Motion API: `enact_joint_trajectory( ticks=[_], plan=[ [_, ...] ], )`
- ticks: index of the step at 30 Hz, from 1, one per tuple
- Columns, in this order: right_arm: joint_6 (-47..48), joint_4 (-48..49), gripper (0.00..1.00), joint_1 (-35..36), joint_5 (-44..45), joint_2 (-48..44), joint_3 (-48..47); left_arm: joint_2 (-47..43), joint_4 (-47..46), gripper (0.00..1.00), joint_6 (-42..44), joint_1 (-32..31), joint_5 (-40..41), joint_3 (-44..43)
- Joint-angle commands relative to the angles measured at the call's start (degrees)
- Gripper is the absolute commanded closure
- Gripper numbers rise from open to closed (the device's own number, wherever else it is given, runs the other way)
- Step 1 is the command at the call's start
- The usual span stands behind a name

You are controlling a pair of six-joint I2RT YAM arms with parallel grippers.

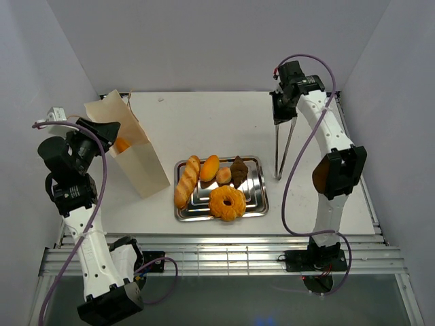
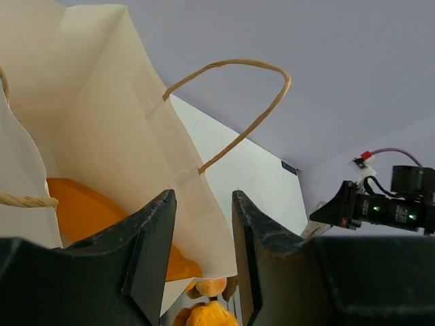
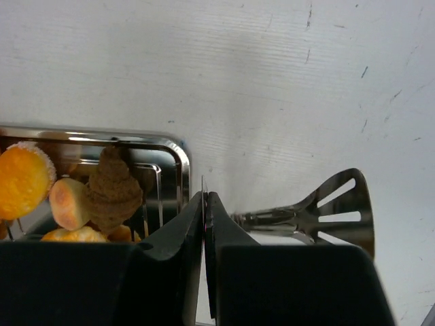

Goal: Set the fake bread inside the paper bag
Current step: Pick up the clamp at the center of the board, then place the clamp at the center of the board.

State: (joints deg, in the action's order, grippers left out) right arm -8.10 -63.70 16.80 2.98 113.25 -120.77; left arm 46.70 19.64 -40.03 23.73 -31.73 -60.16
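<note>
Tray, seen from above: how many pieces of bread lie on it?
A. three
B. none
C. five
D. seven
C: the tray holds a baguette, an oval roll, a small roll, a dark pastry and a doughnut.

No text, brand, no. or sign can be read in any view. Small dark label (image 2: 289, 166), mid-right of left wrist view: illegible.
</note>
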Motion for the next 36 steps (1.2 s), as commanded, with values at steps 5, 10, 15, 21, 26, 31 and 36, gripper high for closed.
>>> enact_joint_trajectory(
  ticks=[5, 10, 15, 21, 26, 31, 36],
  plan=[
    [2.91, 3.49, 0.92, -0.19, 1.94, 8.3, 2.03, -0.03, -1.27, 0.51, 1.45, -0.17, 0.7, 1.45],
    [3.61, 10.25, 0.92, -0.8, 3.17, 8.39, 6.32, -0.12, -2.59, 0.51, 0.74, -0.17, 0.26, 3.73],
    [3.7, 15.8, 0.92, -1.42, 2.38, 9.0, 11.17, 0.06, -2.24, 0.51, 1.18, -0.17, 0.61, 3.74],
    [3.53, 19.13, 0.91, -1.86, 2.11, 12.43, 10.38, 0.41, -2.5, 0.51, 1.01, -0.08, 0.35, 4.53],
    [2.91, 24.05, 0.88, -1.94, 2.03, 11.99, 12.48, 0.76, -2.15, 0.51, 1.18, -0.17, -0.18, 3.39],
    [2.82, 24.41, 0.84, -2.12, 0.01, 14.19, 11.18, 0.41, -1.53, 0.51, 1.45, -0.17, -0.27, 3.38],
    [2.3, 24.85, 0.74, -2.12, -0.78, 16.39, 10.55, 0.59, -0.65, 0.51, 1.89, -0.17, 0.0, 2.24]
  ],
)
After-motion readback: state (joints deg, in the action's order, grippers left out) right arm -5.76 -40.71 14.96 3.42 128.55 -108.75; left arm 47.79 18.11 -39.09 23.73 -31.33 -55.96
